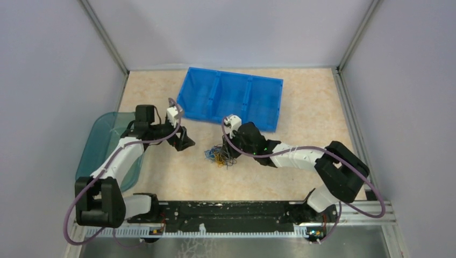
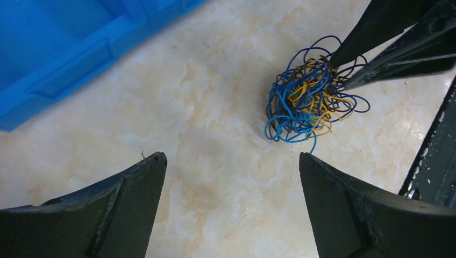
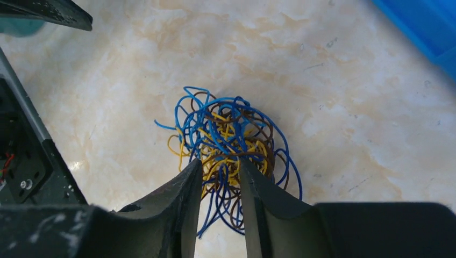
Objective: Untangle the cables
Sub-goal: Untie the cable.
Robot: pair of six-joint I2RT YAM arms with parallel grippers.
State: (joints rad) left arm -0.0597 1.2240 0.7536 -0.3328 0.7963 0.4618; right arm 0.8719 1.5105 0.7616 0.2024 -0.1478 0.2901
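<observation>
- Cables [image 3: 231, 145]: one loose ball of thin blue, yellow-orange and dark brown-black wire, lying on the counter [image 1: 161, 177] near its middle, between the two arms.
- Strands loop out on all sides. One blue end trails toward the near edge.
- Right fingers [image 3: 188, 183]: tips set into the right side of the ball with a narrow gap between them and yellow and blue strands in that gap. Cannot tell whether the strands are actually pinched.
- Left fingers [image 2: 134, 183]: spread wide with nothing between them, over bare counter just left of the ball and not touching it.
- Blue bin [image 1: 231, 97]: three compartments, on the far side of the counter, apart from the cables.
- Teal translucent tub [image 1: 102, 140]: at the left edge, partly behind the left arm.
- Counter surface: beige with a marbled pattern.
</observation>
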